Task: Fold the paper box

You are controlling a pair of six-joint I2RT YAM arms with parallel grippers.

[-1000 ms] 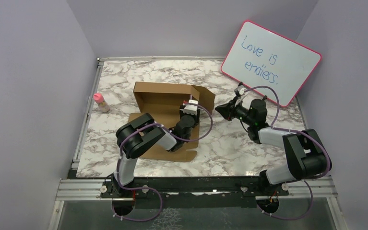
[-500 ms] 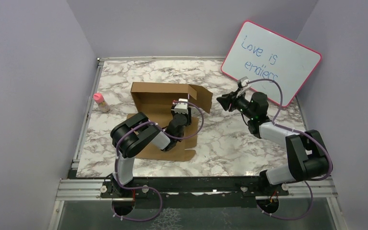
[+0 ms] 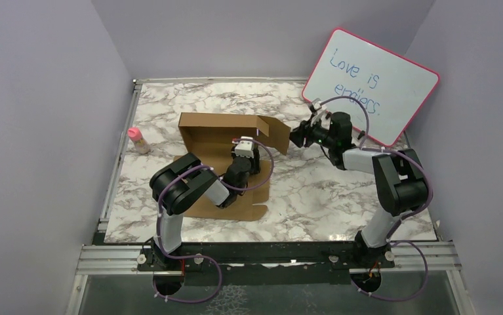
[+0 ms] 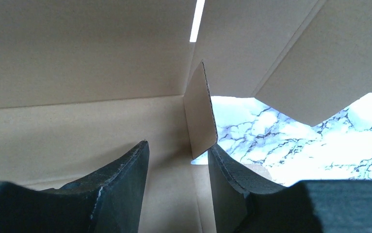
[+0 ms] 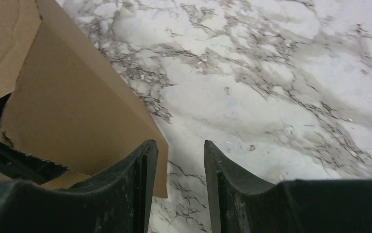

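Brown corrugated cardboard, the paper box (image 3: 217, 133) sits half-formed at the middle of the marble table (image 3: 314, 190). Its back wall stands upright, its front panel lies flat toward the arms, and its right side flap (image 5: 77, 111) leans outward.

The left gripper (image 4: 176, 148) is inside the box with its fingers apart and nothing between them. A short corner tab (image 4: 201, 116) stands just ahead of its right finger. The right gripper (image 5: 180, 145) is outside the box, also spread. The lower corner of the side flap lies against its left finger, and bare marble shows through the gap.

The likeliest failure is that the right gripper pushes the flap inward while the corner tab is not tucked. The flap would then jam on the tab's edge, buckle, or crease off its score line.

Nothing clamps the box, so a sideways push could also slide the whole sheet across the smooth marble or drop the back wall.

If the left gripper is inside when the flap swings in, the flap could strike it.
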